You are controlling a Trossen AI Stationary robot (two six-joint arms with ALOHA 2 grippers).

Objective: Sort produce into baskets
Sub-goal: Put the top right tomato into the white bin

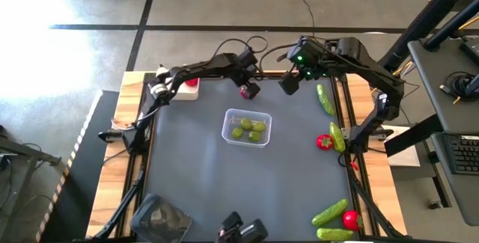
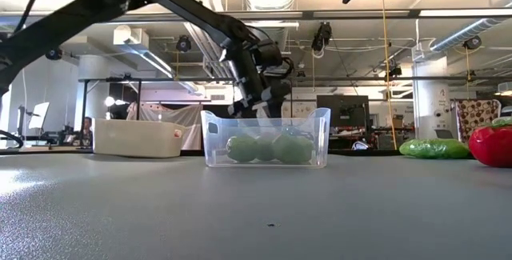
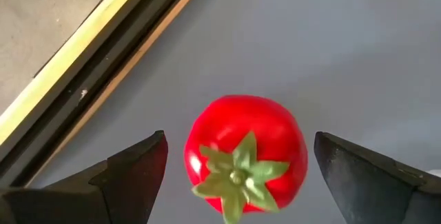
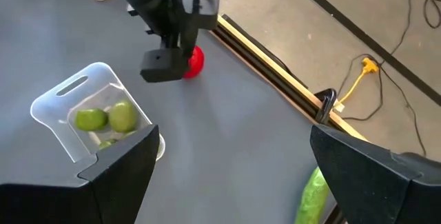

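A red tomato [image 3: 244, 151] with a green top lies on the grey mat near the table's far edge. My left gripper [image 3: 240, 141] hangs open over it, slanting down, one finger on either side and neither touching. In the high view this gripper [image 1: 249, 90] is just past the clear basket [image 1: 247, 127], which holds round yellow-green fruits [image 1: 248, 128]. The white basket [image 1: 183, 87] at the far left holds a red tomato [image 1: 193, 84]. My right gripper [image 1: 289, 84] is open and raised, to the right of the left one.
Cucumbers [image 1: 325, 99] [image 1: 337, 137] and a red fruit [image 1: 324, 142] lie along the right side. Two more cucumbers [image 1: 329, 213] and another red fruit [image 1: 349, 218] lie at the near right. A dark tray [image 1: 161, 217] sits at the near left. The table's far rail [image 3: 89, 79] runs close to the tomato.
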